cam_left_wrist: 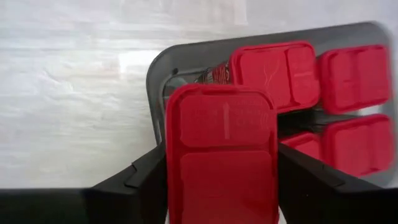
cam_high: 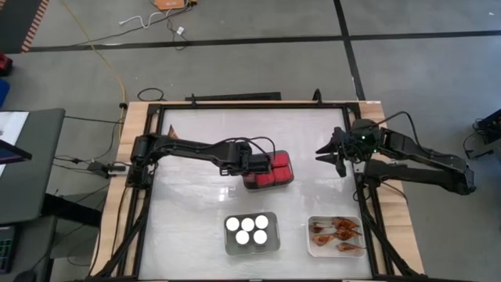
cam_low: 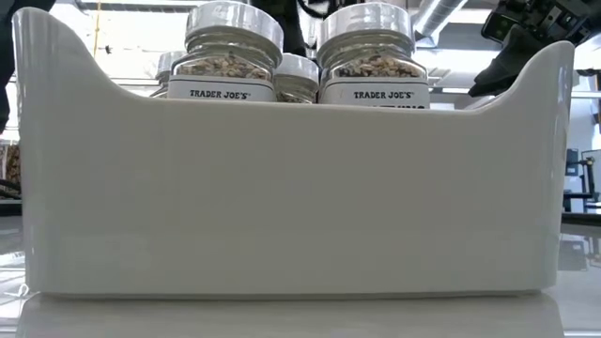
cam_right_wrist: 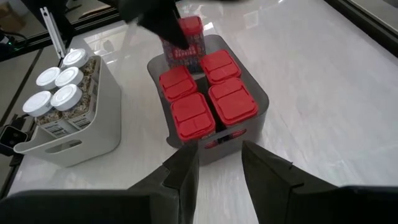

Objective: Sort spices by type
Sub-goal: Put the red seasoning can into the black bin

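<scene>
Red container [cam_left_wrist: 221, 155]: clamped in the left gripper [cam_high: 252, 163], raised over the grey tray [cam_right_wrist: 255, 87]
Grey tray: mid-table, four red containers [cam_right_wrist: 208, 93] inside
Jars [cam_high: 247, 229]: five in the white tray [cam_low: 282, 197]
Packets [cam_high: 337, 233]: in another white tray [cam_high: 313, 244]
Right gripper [cam_right_wrist: 221, 163]: jaws apart, empty, above the table's right side

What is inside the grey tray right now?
Four red boxy containers sit in the grey tray; the left gripper holds a fifth above its empty slot. The tray floor beneath them is hidden.
</scene>
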Controlling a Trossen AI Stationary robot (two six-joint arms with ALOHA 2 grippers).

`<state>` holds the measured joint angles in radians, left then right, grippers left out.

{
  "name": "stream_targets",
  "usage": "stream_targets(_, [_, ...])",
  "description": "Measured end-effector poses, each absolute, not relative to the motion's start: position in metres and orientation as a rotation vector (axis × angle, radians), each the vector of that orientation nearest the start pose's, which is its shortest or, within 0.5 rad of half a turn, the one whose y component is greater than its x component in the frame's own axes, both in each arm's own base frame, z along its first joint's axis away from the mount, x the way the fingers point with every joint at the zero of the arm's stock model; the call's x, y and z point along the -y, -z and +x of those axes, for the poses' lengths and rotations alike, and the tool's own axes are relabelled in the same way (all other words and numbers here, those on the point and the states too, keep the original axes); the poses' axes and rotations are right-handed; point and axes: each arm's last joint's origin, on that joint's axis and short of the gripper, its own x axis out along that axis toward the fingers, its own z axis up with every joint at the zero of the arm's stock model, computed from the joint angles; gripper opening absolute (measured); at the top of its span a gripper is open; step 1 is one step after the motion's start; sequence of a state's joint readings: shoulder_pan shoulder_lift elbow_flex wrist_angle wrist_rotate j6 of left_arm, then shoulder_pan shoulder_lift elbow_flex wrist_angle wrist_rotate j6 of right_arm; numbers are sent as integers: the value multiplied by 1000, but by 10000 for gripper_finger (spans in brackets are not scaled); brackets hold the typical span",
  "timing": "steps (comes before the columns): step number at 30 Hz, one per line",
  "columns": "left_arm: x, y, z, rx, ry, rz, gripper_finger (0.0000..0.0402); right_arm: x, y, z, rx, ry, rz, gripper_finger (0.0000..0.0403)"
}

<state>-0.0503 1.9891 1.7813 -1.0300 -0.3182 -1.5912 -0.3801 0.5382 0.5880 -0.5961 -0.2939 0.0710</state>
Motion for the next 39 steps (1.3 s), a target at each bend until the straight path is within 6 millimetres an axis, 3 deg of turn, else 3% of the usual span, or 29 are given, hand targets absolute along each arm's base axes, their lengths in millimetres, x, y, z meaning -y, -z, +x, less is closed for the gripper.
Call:
stream_targets(6, [15,-234,424,-808,-1103,-1159,262,35,-261,111,-513,102,250,149])
stream_targets(22, [14,-241,422,-821,-1076,-1169,272,35,-261,111,-513,102,250,149])
stream_targets(39, [18,-265,414,-877,-1106,-1088,272,36,-260,113,-525,103,255,149])
